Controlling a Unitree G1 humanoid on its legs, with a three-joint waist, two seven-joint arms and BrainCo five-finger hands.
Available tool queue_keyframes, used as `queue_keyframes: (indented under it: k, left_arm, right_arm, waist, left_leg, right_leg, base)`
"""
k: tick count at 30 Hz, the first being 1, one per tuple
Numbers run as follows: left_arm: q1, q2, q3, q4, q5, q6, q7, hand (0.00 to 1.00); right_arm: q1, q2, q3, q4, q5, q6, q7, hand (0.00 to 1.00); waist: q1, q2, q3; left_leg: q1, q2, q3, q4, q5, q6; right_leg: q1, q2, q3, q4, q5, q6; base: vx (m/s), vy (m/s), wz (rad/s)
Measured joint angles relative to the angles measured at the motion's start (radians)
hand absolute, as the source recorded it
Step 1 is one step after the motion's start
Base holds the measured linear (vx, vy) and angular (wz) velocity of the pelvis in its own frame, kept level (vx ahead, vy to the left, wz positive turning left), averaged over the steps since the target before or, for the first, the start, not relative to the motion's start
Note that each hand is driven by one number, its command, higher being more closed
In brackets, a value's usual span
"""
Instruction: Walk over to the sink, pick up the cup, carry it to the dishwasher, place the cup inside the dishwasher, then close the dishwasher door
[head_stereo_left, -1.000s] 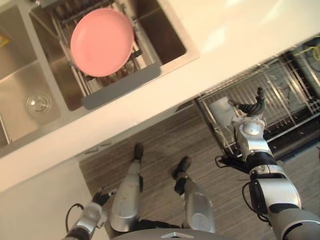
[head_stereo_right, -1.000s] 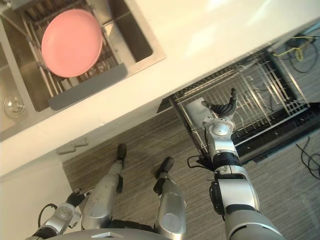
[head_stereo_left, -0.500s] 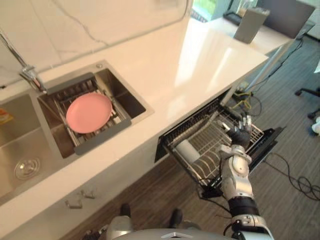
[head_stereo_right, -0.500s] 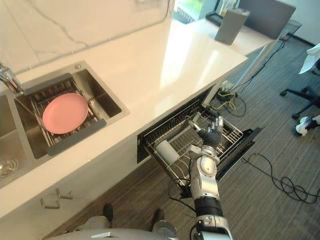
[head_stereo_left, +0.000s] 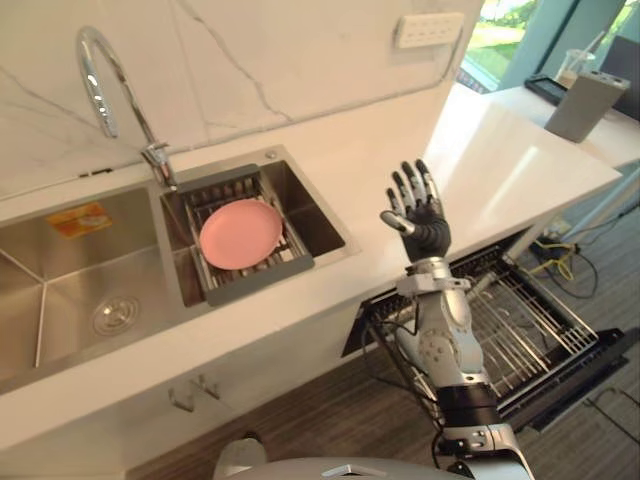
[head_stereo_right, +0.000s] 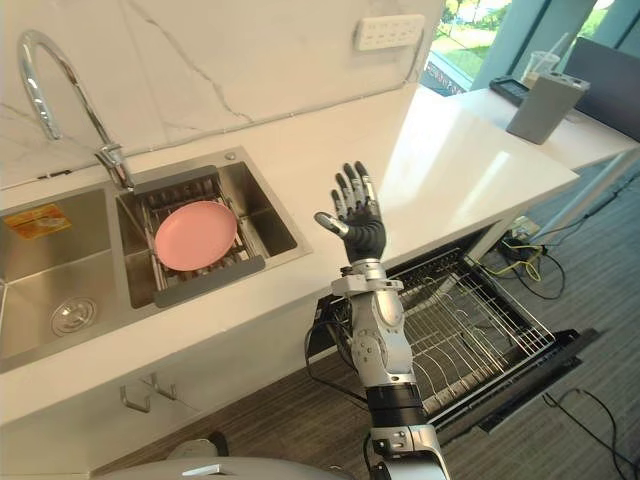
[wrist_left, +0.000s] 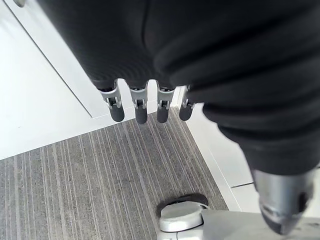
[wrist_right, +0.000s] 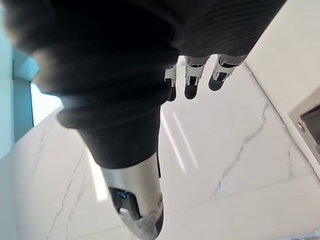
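On my feed the white counter (head_stereo_right: 450, 170) runs across the scene under a marbled wall (head_stereo_right: 230, 60), with grey wood floor (head_stereo_right: 590, 290) off to the right. A steel sink (head_stereo_right: 275, 228) with two basins is set into the counter at the left. The tap (head_stereo_right: 113, 160) stands at its back edge between the basins and arches leftward. Under the counter's right part the dishwasher (head_stereo_left: 545, 330) stands open: its door (head_stereo_right: 540, 378) is folded down and its wire rack (head_stereo_right: 470, 335) is pulled out over the door. My right forearm crosses the rack's left end, so I cannot tell where the cup is; what I can say is that it is in neither hand. In the right basin a grey drainer (head_stereo_right: 210, 280) holds a pink plate (head_stereo_right: 196, 234), lying flat. My right hand (head_stereo_right: 358, 228) is raised upright in front of the counter edge, above the rack's left end, with the fingers straight and spread apart and the thumb out to the side, holding nothing. In its wrist view my left hand (wrist_left: 165, 60) hangs beside a white cabinet (wrist_left: 40, 100) and over the floor, its fingers (wrist_left: 116, 111) straight, side by side and empty. A grey box (head_stereo_right: 545, 105) stands on a separate white desk beyond the counter's right end, a white socket (head_stereo_right: 389, 31) sits on the wall, and a yellow tag (head_stereo_right: 28, 220) lies in the left basin.
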Motion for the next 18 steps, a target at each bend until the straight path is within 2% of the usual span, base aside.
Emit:
queue_keyframes:
  k: [3,6,7,8,9,10,11,13,14,15,16,17,18]
  left_arm:
    - [0.006,0.008,-0.006,0.002,-0.006,-0.010,0.000,0.00]
    - [0.006,0.017,-0.033,0.006,0.005,-0.026,0.006,0.00]
    - [0.002,0.018,-0.035,0.012,0.020,-0.015,0.009,0.00]
    - [0.004,0.021,-0.035,0.012,0.026,-0.011,0.018,0.00]
    - [0.005,0.022,-0.035,0.012,0.026,-0.011,0.022,0.00]
    - [0.004,0.037,-0.031,0.013,0.025,0.001,0.023,0.00]
    - [-0.004,0.058,-0.030,0.014,0.020,0.011,0.020,0.00]
    - [-0.035,0.069,-0.010,0.034,0.016,0.022,-0.005,0.00]
    - [-0.036,0.069,-0.001,0.044,0.017,0.023,-0.025,0.00]
    - [-0.036,0.064,0.008,0.045,0.018,0.023,-0.030,0.00]
    - [-0.042,0.063,0.018,0.048,0.018,0.021,-0.049,0.00]
    - [-0.073,0.074,0.067,0.072,-0.020,-0.004,-0.088,0.00]
    - [-0.073,0.076,0.067,0.072,-0.020,-0.004,-0.088,0.00]
  right_arm:
    - [0.008,-0.001,-0.003,0.000,0.000,0.014,-0.023,0.00]
    - [0.060,-0.010,-0.021,-0.002,0.002,0.014,-0.072,0.00]
    - [0.090,-0.013,-0.037,-0.013,-0.001,0.012,-0.100,0.00]
    - [0.112,-0.005,-0.049,-0.019,-0.002,0.010,-0.126,0.00]
    - [0.121,0.002,-0.049,-0.022,-0.002,0.008,-0.135,0.00]
    - [0.136,0.011,-0.046,-0.026,0.000,0.008,-0.145,0.00]
    - [0.140,0.012,-0.049,-0.033,0.011,0.008,-0.147,0.00]
    - [0.141,0.011,-0.081,-0.072,0.044,0.008,-0.141,0.00]
    - [0.141,0.009,-0.108,-0.100,0.058,0.007,-0.135,0.00]
    - [0.141,0.007,-0.118,-0.111,0.059,0.007,-0.130,0.00]
    - [0.141,0.001,-0.130,-0.114,0.082,0.001,-0.116,0.00]
    - [0.158,-0.008,-0.151,-0.105,0.163,0.011,-0.078,0.00]
    - [0.160,-0.008,-0.151,-0.105,0.163,0.011,-0.078,0.00]
  waist:
    - [-0.009,-0.010,-0.007]
    - [-0.013,-0.018,-0.010]
    - [-0.016,-0.019,-0.011]
    - [-0.019,-0.026,-0.008]
    - [-0.026,-0.021,-0.011]
    - [-0.036,-0.039,-0.003]
    - [-0.042,-0.064,-0.006]
    - [-0.043,-0.089,-0.002]
    - [-0.048,-0.091,-0.004]
    - [-0.052,-0.092,-0.004]
    - [-0.068,-0.103,-0.011]
    - [-0.100,-0.123,-0.033]
    - [-0.099,-0.127,-0.033]
  left_leg:
    - [0.031,-0.046,-0.030,-0.059,0.013,0.005]
    - [0.043,-0.071,-0.095,-0.059,-0.003,0.031]
    - [0.048,-0.077,-0.134,-0.059,-0.005,0.043]
    - [0.060,-0.079,-0.170,-0.055,-0.010,0.053]
    - [0.068,-0.076,-0.192,-0.053,-0.011,0.062]
    - [0.066,-0.064,-0.237,-0.053,-0.012,0.067]
    - [0.047,-0.049,-0.276,-0.053,-0.011,0.068]
    - [0.035,-0.039,-0.319,-0.053,-0.011,0.068]
    - [0.022,-0.041,-0.331,-0.053,-0.011,0.067]
    - [0.022,-0.047,-0.335,-0.053,-0.012,0.066]
    - [0.026,-0.063,-0.354,-0.052,-0.013,0.065]
    - [0.073,-0.077,-0.325,-0.060,-0.051,0.010]
    - [0.073,-0.078,-0.326,-0.060,-0.051,0.010]
  right_leg:
    - [-0.003,-0.055,-0.021,0.081,-0.035,0.028]
    - [-0.044,-0.128,-0.025,0.297,-0.044,0.017]
    - [-0.089,-0.169,-0.003,0.443,-0.032,-0.061]
    - [-0.144,-0.188,0.082,0.576,0.017,-0.152]
    - [-0.179,-0.183,0.140,0.627,0.003,-0.153]
    - [-0.216,-0.136,0.228,0.664,-0.094,-0.105]
    - [-0.244,-0.074,0.281,0.615,-0.151,-0.082]
    - [-0.280,0.009,0.335,0.476,-0.170,-0.065]
    - [-0.300,0.041,0.370,0.397,-0.155,-0.051]
    - [-0.307,0.049,0.379,0.368,-0.132,-0.049]
    - [-0.308,0.056,0.386,0.314,-0.038,-0.050]
    - [-0.192,0.080,0.361,0.119,-0.024,-0.053]
    - [-0.189,0.078,0.360,0.116,-0.020,-0.046]
  base:
    - [0.08,0.108,0.31]
    - [0.10,0.141,0.64]
    - [0.11,0.192,0.95]
    - [0.13,0.174,0.88]
    - [0.13,0.075,0.96]
    - [0.11,0.015,1.04]
    - [0.10,-0.008,1.04]
    - [0.09,-0.045,0.80]
    - [0.09,-0.062,0.64]
    - [0.12,-0.099,0.62]
    - [0.08,-0.071,0.36]
    - [0.08,-0.064,0.28]
    - [0.00,0.000,0.00]
